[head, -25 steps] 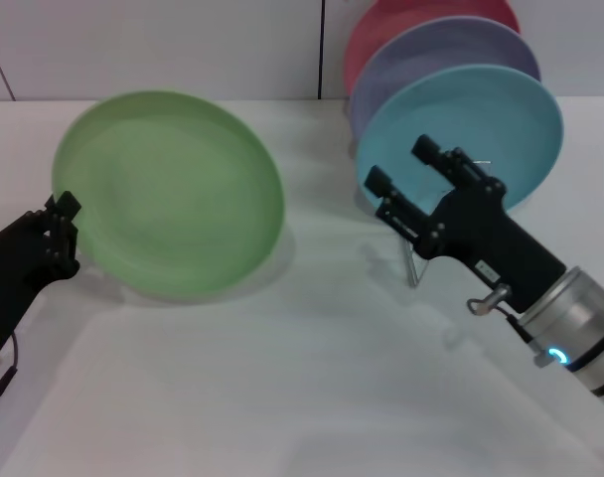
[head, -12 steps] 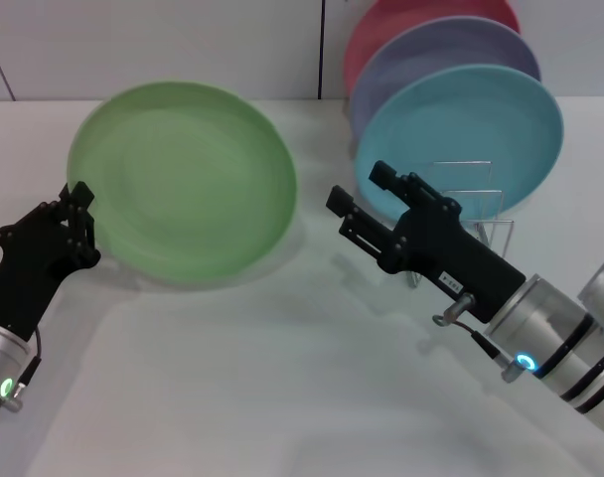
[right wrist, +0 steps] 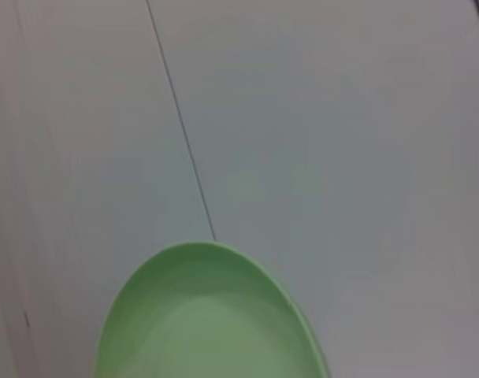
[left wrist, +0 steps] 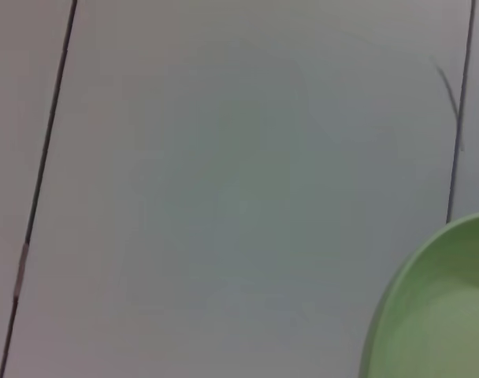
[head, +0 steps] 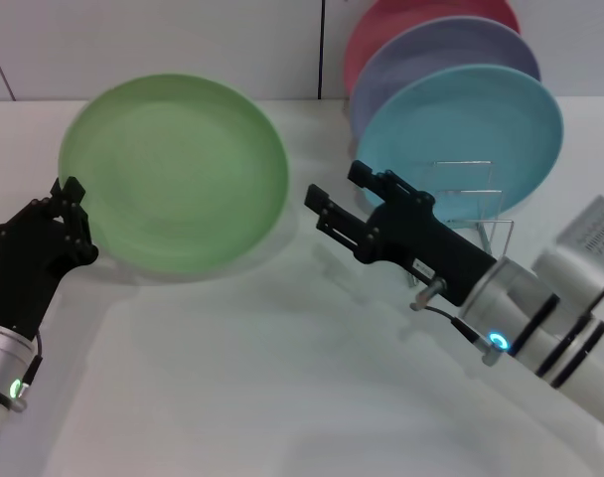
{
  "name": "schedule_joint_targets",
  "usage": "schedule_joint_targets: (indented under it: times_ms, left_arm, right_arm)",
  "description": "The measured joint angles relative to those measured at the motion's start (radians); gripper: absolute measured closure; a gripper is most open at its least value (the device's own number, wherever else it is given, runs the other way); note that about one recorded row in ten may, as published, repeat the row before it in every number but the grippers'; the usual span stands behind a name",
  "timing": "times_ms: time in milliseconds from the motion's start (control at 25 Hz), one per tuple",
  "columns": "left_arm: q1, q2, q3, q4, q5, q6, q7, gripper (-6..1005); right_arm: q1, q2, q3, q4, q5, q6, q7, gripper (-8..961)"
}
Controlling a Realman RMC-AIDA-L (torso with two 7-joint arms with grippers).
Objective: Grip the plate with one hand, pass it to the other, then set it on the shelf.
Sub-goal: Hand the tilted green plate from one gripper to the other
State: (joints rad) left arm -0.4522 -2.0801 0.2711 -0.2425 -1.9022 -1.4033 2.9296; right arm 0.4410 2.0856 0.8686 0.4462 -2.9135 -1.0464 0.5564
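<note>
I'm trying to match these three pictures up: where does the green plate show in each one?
Head view: green plate upper left, its edge held by the left gripper.
Left wrist view: its rim in the lower right corner.
Right wrist view: bottom centre.
Shared landmark: the plate's pale raised rim.

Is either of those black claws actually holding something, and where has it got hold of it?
The left gripper holds the green plate by its rim, on the robot's left. The right gripper is open and holds nothing.
</note>
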Motion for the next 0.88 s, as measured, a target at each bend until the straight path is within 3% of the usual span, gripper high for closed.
schedule_joint_targets:
  times_ms: [560,880]
  left_arm:
    - [0.015,0.000,-0.102,-0.012,-0.003,0.003,0.014,902]
    - [0.012,0.000,-0.104,-0.019,0.000,0.005,0.015,898]
  right_arm:
    - [0.084,-0.001,0.006,0.047,0.001,0.160,0.010,271]
    - [0.127,-0.003,0.013,0.051,0.002,0.218,0.010,319]
